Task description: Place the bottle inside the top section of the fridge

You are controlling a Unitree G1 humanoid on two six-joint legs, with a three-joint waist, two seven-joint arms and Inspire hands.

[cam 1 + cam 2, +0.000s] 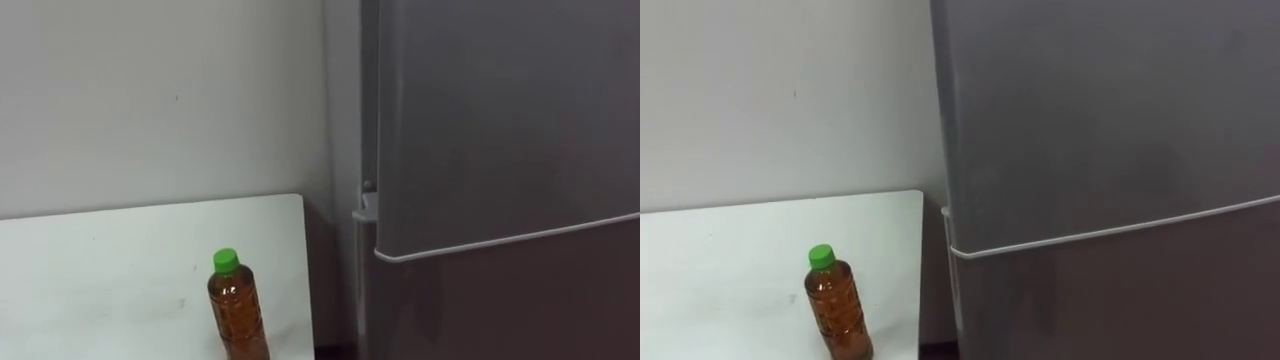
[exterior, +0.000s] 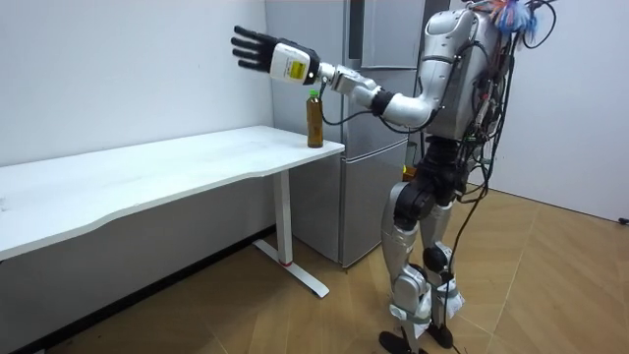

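Note:
A bottle (image 1: 238, 312) of amber liquid with a green cap stands upright on the white table (image 1: 100, 270), close to the table's right end beside the fridge. The grey upper fridge door (image 1: 500, 120) is slightly open; the lower door (image 1: 500, 310) under the seam is closed. In the room view my left arm is stretched out high over the table. Its left hand (image 2: 257, 49) is open with fingers spread, above the bottle (image 2: 314, 118) and to the room view's left of it, touching nothing. My right hand (image 2: 410, 171) hangs low by my hip.
I stand facing the gap between the table's end and the fridge (image 2: 378, 39). A plain white wall (image 1: 150, 100) runs behind the table. A narrow gap separates the table edge from the fridge side. Wooden floor (image 2: 550, 285) lies open behind me.

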